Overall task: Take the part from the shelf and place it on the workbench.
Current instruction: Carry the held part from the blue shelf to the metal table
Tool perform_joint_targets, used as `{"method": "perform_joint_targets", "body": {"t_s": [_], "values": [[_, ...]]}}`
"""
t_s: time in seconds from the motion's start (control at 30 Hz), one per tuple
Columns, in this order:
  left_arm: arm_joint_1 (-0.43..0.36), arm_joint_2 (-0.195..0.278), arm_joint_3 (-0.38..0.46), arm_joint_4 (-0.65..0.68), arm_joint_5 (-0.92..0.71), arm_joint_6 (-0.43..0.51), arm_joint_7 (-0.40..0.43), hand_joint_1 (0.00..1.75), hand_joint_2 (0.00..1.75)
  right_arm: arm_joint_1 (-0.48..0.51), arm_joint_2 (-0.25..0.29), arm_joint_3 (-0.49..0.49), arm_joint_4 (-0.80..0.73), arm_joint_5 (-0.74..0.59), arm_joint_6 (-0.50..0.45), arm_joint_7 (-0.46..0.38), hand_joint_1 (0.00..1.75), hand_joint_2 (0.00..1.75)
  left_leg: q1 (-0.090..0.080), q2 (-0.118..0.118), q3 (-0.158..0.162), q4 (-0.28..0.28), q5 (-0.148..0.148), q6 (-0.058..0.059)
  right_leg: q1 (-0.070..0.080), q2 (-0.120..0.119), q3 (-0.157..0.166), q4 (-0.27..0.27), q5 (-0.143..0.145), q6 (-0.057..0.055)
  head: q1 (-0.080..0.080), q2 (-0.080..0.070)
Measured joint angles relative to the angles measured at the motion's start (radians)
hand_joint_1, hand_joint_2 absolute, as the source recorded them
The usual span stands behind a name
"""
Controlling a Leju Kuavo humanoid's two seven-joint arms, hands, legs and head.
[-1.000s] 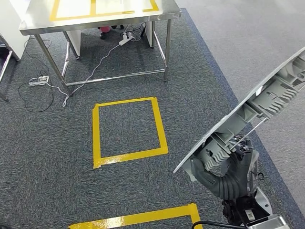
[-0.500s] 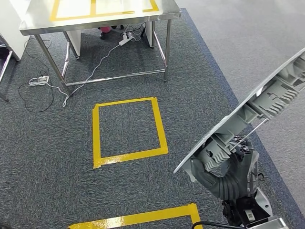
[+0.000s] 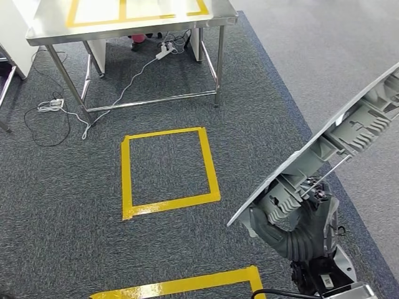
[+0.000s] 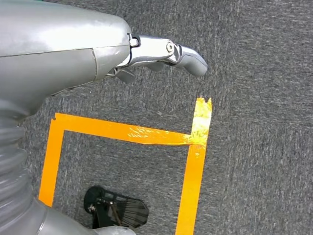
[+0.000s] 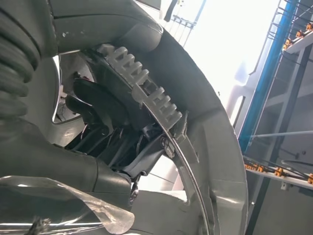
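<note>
From the head view, our right hand [image 3: 301,233] grasps the long grey part [image 3: 329,140], tilted upward, well right of the yellow tape square [image 3: 167,171]; the workbench [image 3: 127,22] stands beyond that square. At our left wrist, the left hand [image 4: 110,54] hangs with fingers released above the carpet. At our right wrist, dark fingers [image 5: 96,105] clasp the part's ribbed underside.

Dark grey carpet floor [image 3: 70,205], yellow tape square [image 3: 168,172] on it, steel workbench [image 3: 127,28] beyond, cables [image 3: 52,106] beneath
</note>
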State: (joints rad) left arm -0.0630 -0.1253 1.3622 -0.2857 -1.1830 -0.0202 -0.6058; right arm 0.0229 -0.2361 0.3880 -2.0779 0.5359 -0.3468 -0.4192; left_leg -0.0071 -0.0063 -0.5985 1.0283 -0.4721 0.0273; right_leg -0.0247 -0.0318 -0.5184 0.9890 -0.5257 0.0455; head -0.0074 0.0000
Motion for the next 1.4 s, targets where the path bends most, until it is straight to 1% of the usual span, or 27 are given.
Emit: {"method": "perform_joint_targets", "body": {"t_s": [0.07,0.13,0.2,0.23,0.27,0.3,0.33,0.4,0.43,0.47,0.6,0.67,0.73,0.77,0.8,0.83,0.87,0.9,0.93,0.97,1.0,1.1,1.17,1.27,1.3,1.33,1.4], "values": [[0.0,0.0,0.0,0.0,0.0,-0.001,0.0,0.0,1.75,0.0,0.0,0.0,-0.001,0.0,0.0,0.0,1.75,1.75,0.003,0.0,0.009,-0.013,0.003,0.01,-0.001,0.003,0.001,0.001,-0.005,0.008,0.001,0.0],[0.0,-0.001,0.0,0.0,0.001,-0.001,-0.001,0.0,1.75,-0.001,0.0,-0.001,-0.002,0.0,0.0,-0.001,1.75,1.75,0.008,0.0,0.022,-0.029,0.007,0.021,0.0,0.015,-0.028,0.06,-0.038,0.01,0.006,0.0],[0.0,-0.001,0.0,0.0,0.001,-0.001,-0.001,0.0,1.75,-0.001,0.0,-0.001,-0.002,0.0,0.0,-0.002,1.75,1.75,0.009,0.0,0.027,-0.033,0.005,0.027,-0.001,0.027,-0.105,0.196,-0.094,0.01,0.01,0.0],[0.0,-0.001,0.0,0.0,0.001,-0.001,-0.001,0.0,1.75,0.0,0.001,-0.001,-0.002,0.0,0.0,-0.002,1.75,1.75,0.009,-0.001,0.028,-0.032,0.003,0.028,-0.001,0.029,-0.144,0.257,-0.111,0.011,0.011,0.0],[0.001,-0.001,0.0,0.0,0.001,-0.002,-0.001,0.0,1.75,0.002,0.001,-0.001,-0.001,0.0,0.0,-0.002,1.75,1.75,0.008,-0.002,0.03,-0.032,0.0,0.027,-0.001,0.029,-0.169,0.289,-0.108,0.012,0.012,0.0],[0.001,-0.001,0.0,0.0,0.001,-0.002,-0.001,0.0,1.75,0.003,0.001,-0.001,-0.001,0.0,0.0,-0.002,1.75,1.75,0.009,-0.004,0.034,-0.031,-0.004,0.025,-0.002,0.03,-0.172,0.278,-0.083,0.012,0.012,0.0],[0.002,-0.001,0.0,0.0,0.001,-0.002,-0.001,0.0,1.75,0.003,0.001,-0.001,-0.001,0.0,0.0,-0.002,1.75,1.75,0.01,-0.007,0.04,-0.03,-0.008,0.021,-0.003,0.029,-0.157,0.23,-0.042,0.011,0.013,0.0],[0.002,-0.001,0.0,0.0,0.001,-0.004,-0.001,0.0,1.75,0.003,0.001,-0.001,0.0,0.0,0.0,-0.002,1.75,1.75,0.009,-0.011,0.05,-0.024,-0.021,0.01,-0.003,0.031,-0.098,0.097,0.028,0.01,0.014,0.0],[0.002,0.0,0.0,0.0,0.001,-0.004,-0.001,0.0,1.75,0.003,0.001,-0.001,0.0,0.0,0.0,-0.002,1.75,1.75,0.008,-0.012,0.051,-0.02,-0.026,0.003,-0.003,0.033,-0.076,0.054,0.042,0.006,0.014,0.0],[0.001,0.0,0.0,0.0,0.001,-0.005,-0.001,0.0,1.75,0.003,0.001,-0.001,0.0,0.0,0.0,-0.002,1.75,1.75,0.007,-0.013,0.05,-0.018,-0.029,-0.003,-0.001,0.036,-0.065,0.034,0.041,0.002,0.013,0.0],[0.001,-0.001,0.0,0.0,0.001,-0.006,-0.001,0.0,1.75,0.004,0.001,-0.004,-0.001,0.0,0.0,-0.002,1.75,1.75,0.01,-0.011,0.044,0.002,-0.046,-0.024,-0.001,0.037,-0.055,0.027,0.03,-0.023,0.009,0.0],[0.0,0.0,0.0,0.0,0.001,-0.006,-0.001,0.0,1.75,0.003,0.001,-0.006,-0.002,0.0,0.0,-0.002,1.75,1.75,0.013,-0.008,0.0,0.098,-0.091,-0.035,-0.003,0.032,-0.044,0.025,0.023,-0.034,0.006,0.0],[0.001,0.0,0.0,0.0,0.001,-0.007,-0.001,0.0,1.75,0.004,0.001,-0.007,-0.003,0.0,0.0,-0.002,1.75,1.75,0.014,-0.007,-0.078,0.239,-0.137,-0.041,-0.003,0.029,-0.033,0.025,0.014,-0.04,0.004,0.0],[0.002,0.0,0.0,0.0,0.001,-0.007,0.0,0.0,1.75,0.004,0.001,-0.007,-0.003,0.0,0.0,-0.002,1.75,1.75,0.014,-0.007,-0.106,0.279,-0.138,-0.041,-0.003,0.028,-0.027,0.025,0.008,-0.04,0.004,0.0],[0.003,0.0,0.0,0.0,0.001,-0.007,0.0,0.0,1.75,0.004,0.001,-0.007,-0.003,0.0,0.0,-0.002,1.75,1.75,0.014,-0.007,-0.118,0.284,-0.118,-0.04,-0.002,0.028,-0.019,0.025,0.002,-0.04,0.004,0.0],[0.004,0.0,0.0,0.0,0.001,-0.007,-0.001,0.0,1.75,0.005,0.001,-0.007,-0.003,0.0,0.0,-0.002,1.75,1.75,0.014,-0.007,-0.11,0.246,-0.077,-0.037,-0.002,0.029,-0.008,0.025,-0.005,-0.038,0.004,0.0],[0.005,0.0,0.0,0.0,0.001,-0.007,-0.001,0.0,1.75,0.004,0.001,-0.007,-0.003,0.0,0.0,-0.002,1.75,1.75,0.013,-0.007,-0.088,0.181,-0.028,-0.033,-0.002,0.029,0.002,0.024,-0.013,-0.036,0.004,0.0],[0.005,0.001,0.0,0.0,0.001,-0.007,0.0,0.0,1.75,0.004,0.001,-0.008,-0.003,0.0,0.0,-0.002,1.75,1.75,0.011,-0.007,-0.063,0.117,0.007,-0.026,-0.001,0.028,0.01,0.023,-0.021,-0.032,0.005,0.0],[0.004,0.002,0.0,0.0,0.001,-0.007,0.0,0.0,1.75,0.003,0.001,-0.008,-0.003,0.0,0.0,-0.002,1.75,1.75,0.008,-0.006,-0.039,0.06,0.024,-0.019,0.0,0.029,0.015,0.021,-0.029,-0.026,0.005,0.0],[0.004,0.003,-0.001,0.0,0.001,-0.007,0.0,0.0,1.75,0.003,0.001,-0.008,-0.003,0.0,0.0,-0.002,1.75,1.75,0.004,-0.005,-0.023,0.027,0.023,-0.012,0.001,0.029,0.017,0.016,-0.034,-0.019,0.006,0.0],[0.003,0.004,-0.001,0.0,0.002,-0.007,0.0,0.0,1.75,0.003,0.001,-0.009,-0.003,0.0,0.0,-0.002,1.75,1.75,0.002,-0.004,-0.015,0.013,0.01,-0.006,0.002,0.028,0.021,0.015,-0.034,-0.011,0.006,0.0],[0.005,0.005,-0.001,0.0,0.002,-0.007,-0.001,0.0,1.75,0.003,0.001,-0.009,-0.003,0.0,0.0,-0.001,1.75,1.75,0.007,-0.005,0.01,-0.011,0.001,0.01,0.001,0.028,0.033,0.029,-0.035,0.007,0.007,0.0],[0.006,0.005,-0.001,0.0,0.002,-0.007,-0.001,0.0,1.75,0.0,0.001,-0.01,-0.003,0.0,-0.001,-0.002,1.75,1.75,0.01,-0.007,0.028,-0.018,-0.005,0.019,0.002,0.029,-0.01,0.103,-0.067,0.011,0.012,0.0],[0.006,0.004,-0.001,0.0,0.002,-0.007,-0.001,0.0,1.75,0.001,0.002,-0.01,-0.002,0.0,-0.001,-0.002,1.75,1.75,0.007,-0.007,0.045,-0.018,-0.024,0.026,0.004,0.03,-0.139,0.273,-0.122,0.015,0.017,0.0],[0.007,0.004,-0.001,0.0,0.002,-0.007,-0.001,0.0,1.75,0.002,0.002,-0.01,-0.002,0.0,-0.001,-0.002,1.75,1.75,0.005,-0.008,0.055,-0.018,-0.033,0.027,0.005,0.03,-0.165,0.287,-0.116,0.015,0.018,0.0],[0.008,0.004,-0.001,0.0,0.003,-0.007,-0.001,0.0,1.75,0.003,0.002,-0.01,-0.002,0.0,-0.001,-0.002,1.75,1.75,0.003,-0.008,0.069,-0.018,-0.043,0.026,0.006,0.03,-0.171,0.26,-0.088,0.012,0.019,0.0],[0.009,0.002,-0.001,0.0,0.003,-0.007,-0.001,0.0,1.75,0.004,0.002,-0.01,-0.002,0.0,-0.001,-0.002,1.75,1.75,0.001,-0.009,0.097,-0.018,-0.065,0.024,0.011,0.031,-0.148,0.142,0.012,-0.003,0.019,0.0]]}}
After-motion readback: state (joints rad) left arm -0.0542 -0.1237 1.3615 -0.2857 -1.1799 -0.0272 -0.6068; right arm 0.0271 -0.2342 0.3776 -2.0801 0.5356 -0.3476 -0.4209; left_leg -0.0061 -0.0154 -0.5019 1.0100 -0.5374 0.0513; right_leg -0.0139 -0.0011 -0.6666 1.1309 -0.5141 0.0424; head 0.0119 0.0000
